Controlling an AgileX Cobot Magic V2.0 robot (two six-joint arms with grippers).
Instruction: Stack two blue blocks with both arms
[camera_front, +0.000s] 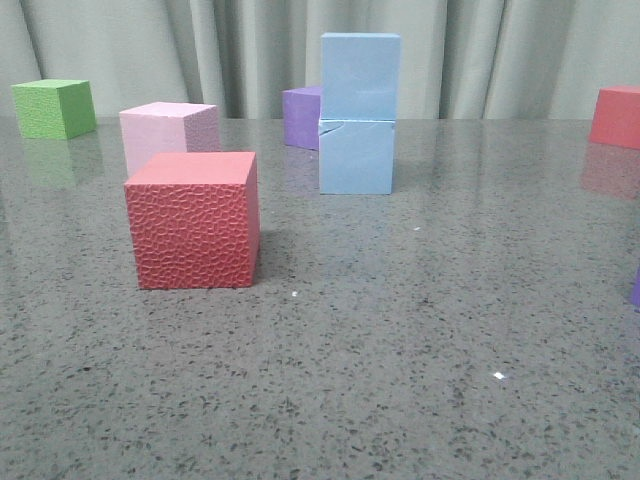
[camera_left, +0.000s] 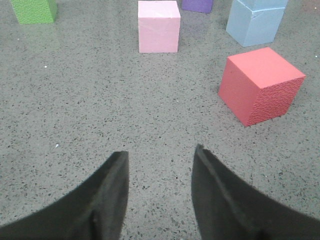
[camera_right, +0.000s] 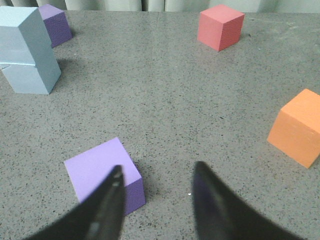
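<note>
Two light blue blocks stand stacked at the middle back of the table. The upper blue block (camera_front: 360, 75) rests squarely on the lower blue block (camera_front: 356, 157), which has a small crack at its top left edge. The stack also shows in the left wrist view (camera_left: 255, 22) and the right wrist view (camera_right: 27, 50). My left gripper (camera_left: 161, 157) is open over bare table, well short of the stack. Also open, my right gripper (camera_right: 156, 172) hovers beside a purple cube (camera_right: 102, 172), with nothing between its fingers. Neither gripper appears in the front view.
A red cube (camera_front: 194, 220) sits front left of the stack, a pale pink cube (camera_front: 168, 135) behind it, a green cube (camera_front: 55, 108) far left. A purple cube (camera_front: 302, 116) stands behind the stack. Another red cube (camera_front: 618, 116) is far right, an orange cube (camera_right: 297, 127) near the right arm.
</note>
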